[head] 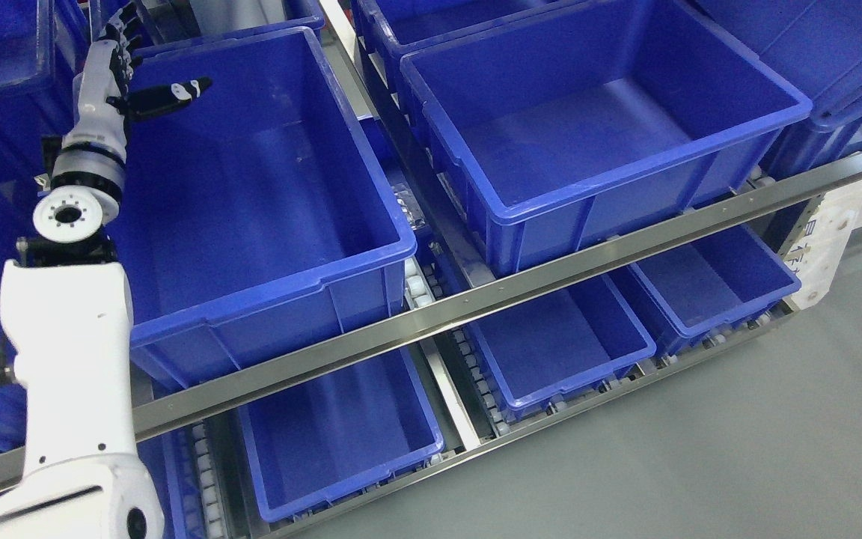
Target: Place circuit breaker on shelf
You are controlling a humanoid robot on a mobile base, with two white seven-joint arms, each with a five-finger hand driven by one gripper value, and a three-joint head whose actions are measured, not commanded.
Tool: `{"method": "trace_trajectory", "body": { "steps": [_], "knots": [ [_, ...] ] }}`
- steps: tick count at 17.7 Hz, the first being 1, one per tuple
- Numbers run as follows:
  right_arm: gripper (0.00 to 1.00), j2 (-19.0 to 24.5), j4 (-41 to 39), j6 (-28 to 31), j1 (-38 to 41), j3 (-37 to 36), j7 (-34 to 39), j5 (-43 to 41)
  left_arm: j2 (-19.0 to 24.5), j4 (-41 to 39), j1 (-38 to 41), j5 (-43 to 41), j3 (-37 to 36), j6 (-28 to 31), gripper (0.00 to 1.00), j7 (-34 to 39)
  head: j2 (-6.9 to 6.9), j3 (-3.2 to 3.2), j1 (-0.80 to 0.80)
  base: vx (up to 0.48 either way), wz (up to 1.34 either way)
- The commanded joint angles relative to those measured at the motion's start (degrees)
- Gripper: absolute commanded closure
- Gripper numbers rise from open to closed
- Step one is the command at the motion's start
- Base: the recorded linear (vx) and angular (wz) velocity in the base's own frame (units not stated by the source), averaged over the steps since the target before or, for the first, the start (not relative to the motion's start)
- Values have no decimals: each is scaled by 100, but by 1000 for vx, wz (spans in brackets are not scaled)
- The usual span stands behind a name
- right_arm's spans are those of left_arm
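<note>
At the upper left of the frame, the left hand (120, 64) reaches over the far left corner of a large blue bin (251, 195) on the upper shelf level, its dark fingers (124, 26) spread and relaxed, the thumb (176, 93) stretched out to the right over the bin's interior, holding nothing. Its white arm (64, 359) rises from the lower left corner of the picture, past a round wrist joint (68, 213). No circuit breaker can be made out; the bin under the hand shows only bare blue floor. To the right, in the upper middle, sits a second large blue bin (603, 120), apart from the first. A long metal rail (476, 292) runs diagonally across the front of both. Below it, smaller blue bins (341, 434) (558, 344) (715, 284) rest on roller tracks (476, 374). Grey floor (700, 449) fills the lower right
</note>
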Motion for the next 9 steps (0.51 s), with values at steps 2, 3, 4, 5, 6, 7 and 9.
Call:
{"method": "trace_trajectory", "body": {
  "steps": [2,3,4,5,6,7,9],
  "knots": [
    [0,-100,0,336,1,114,-2,0,-428,-4187,1745,561,-27,382,0,21,0,0,0,0,0],
    [0,-100,0,336,1,114,-2,0,-428,-4197,1912,570,-141,382,0,48,0,0,0,0,0],
    [0,-100,0,336,1,114,-2,0,-428,-4197,1931,570,-169,382,0,57,0,0,0,0,0],
    [0,-100,0,336,1,114,-2,0,-428,-4197,1932,570,-212,399,0,57,0,0,0,0,0],
    [0,-100,0,336,1,114,-2,0,-428,-4197,1940,570,-256,408,0,65,0,0,0,0,0],
    [0,-100,0,336,1,114,-2,0,-428,-4197,1940,570,-292,426,0,65,0,0,0,0,0],
    [0,-100,0,336,1,114,-2,0,-428,-4197,2036,570,-336,461,0,65,-1,0,0,-41,-10]
  ]
}}
